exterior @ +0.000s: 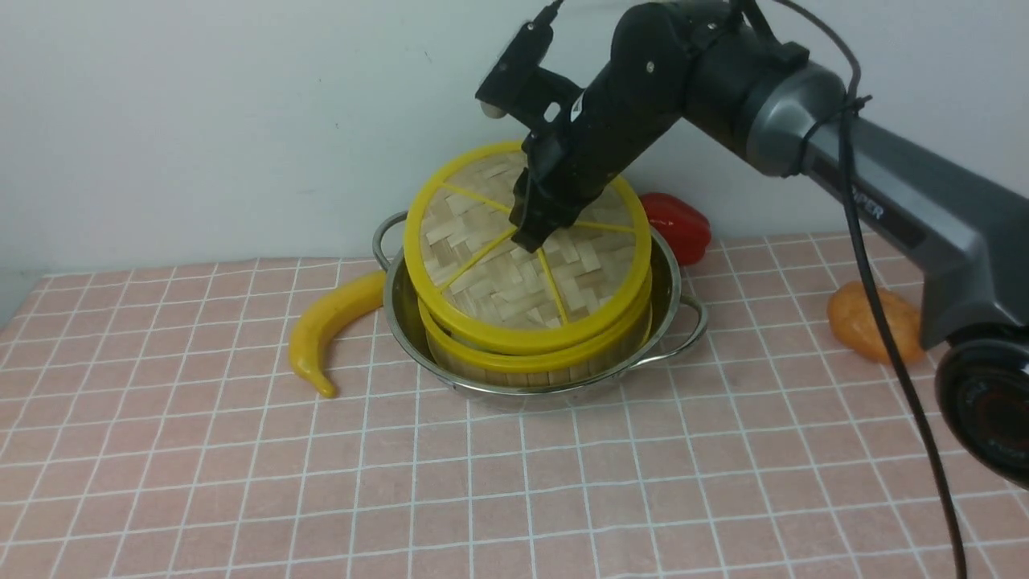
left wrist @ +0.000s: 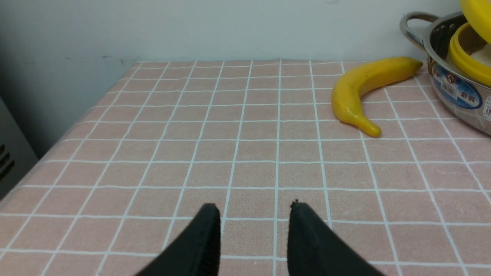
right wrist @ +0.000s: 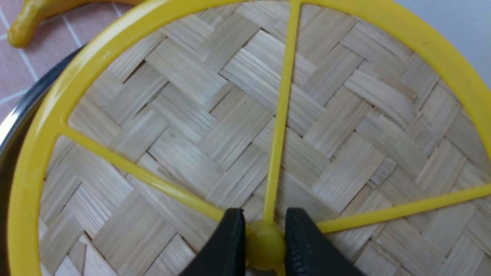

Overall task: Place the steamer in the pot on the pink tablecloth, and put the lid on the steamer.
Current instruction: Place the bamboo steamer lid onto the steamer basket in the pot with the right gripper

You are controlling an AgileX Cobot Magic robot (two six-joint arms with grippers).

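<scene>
While the right gripper (right wrist: 264,219) pinches the centre knob (right wrist: 265,247) of the lid (exterior: 482,281), I see the lid tilted over the steamer (exterior: 530,366). Its far edge is raised and its near edge is at the steamer's yellow rim. The steamer sits inside the pot (exterior: 671,281), near the middle of the pink tablecloth's (exterior: 514,482) far edge. My left gripper (left wrist: 253,209) hangs spread over bare cloth, holding nothing, well apart from the pot. A banana (exterior: 330,326) lies just beside the pot's left side.
</scene>
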